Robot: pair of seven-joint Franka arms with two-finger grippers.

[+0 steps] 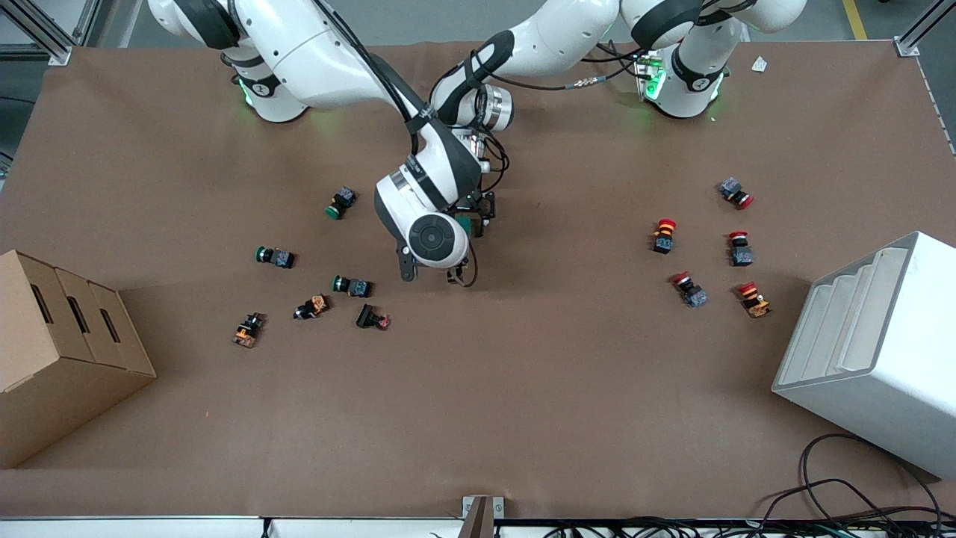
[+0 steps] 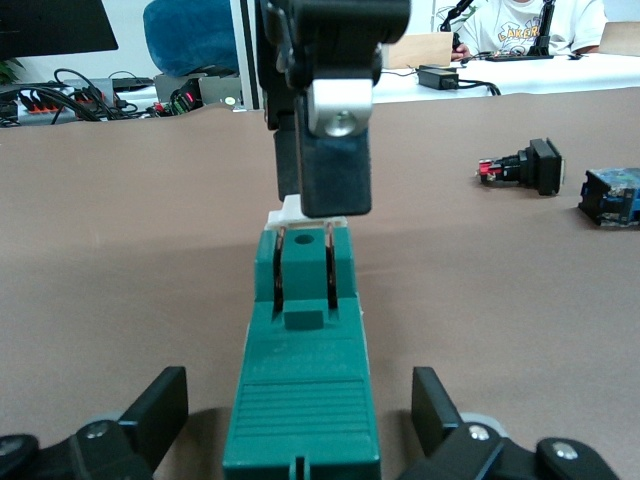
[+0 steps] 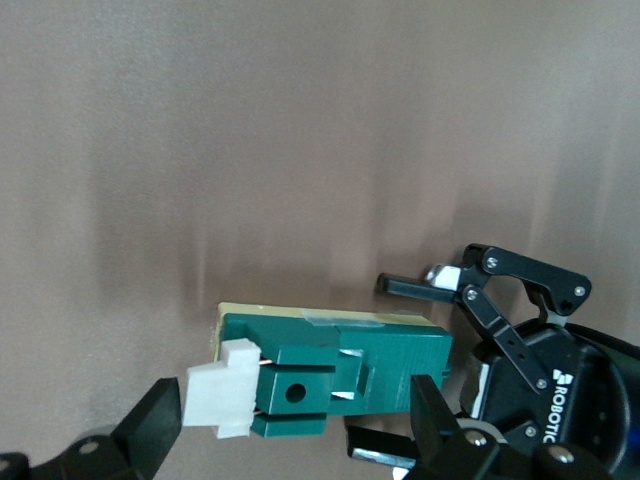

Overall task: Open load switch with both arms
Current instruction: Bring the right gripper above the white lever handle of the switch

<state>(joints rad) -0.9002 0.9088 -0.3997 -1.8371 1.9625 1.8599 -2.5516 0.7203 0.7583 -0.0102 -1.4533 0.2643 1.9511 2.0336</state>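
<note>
The load switch [image 1: 466, 223] lies on the brown table near its middle, mostly hidden under both arms in the front view. It is a dark green block [image 2: 305, 400] with a white lever [image 3: 225, 400] at one end. My left gripper [image 2: 298, 390] is open, one finger on each side of the block's plain end, with gaps showing on both sides. My right gripper [image 3: 295, 410] is also open and straddles the lever end from above. One right finger [image 2: 335, 170] hangs just over the slotted part beside the lever. The left gripper [image 3: 372, 362] also shows in the right wrist view.
Several green-capped push buttons [image 1: 275, 256] lie toward the right arm's end, several red-capped ones [image 1: 739, 248] toward the left arm's end. A cardboard box [image 1: 60, 351] and a white stepped bin [image 1: 874, 344] stand at the table's two ends. Cables [image 1: 859, 501] lie along the front edge.
</note>
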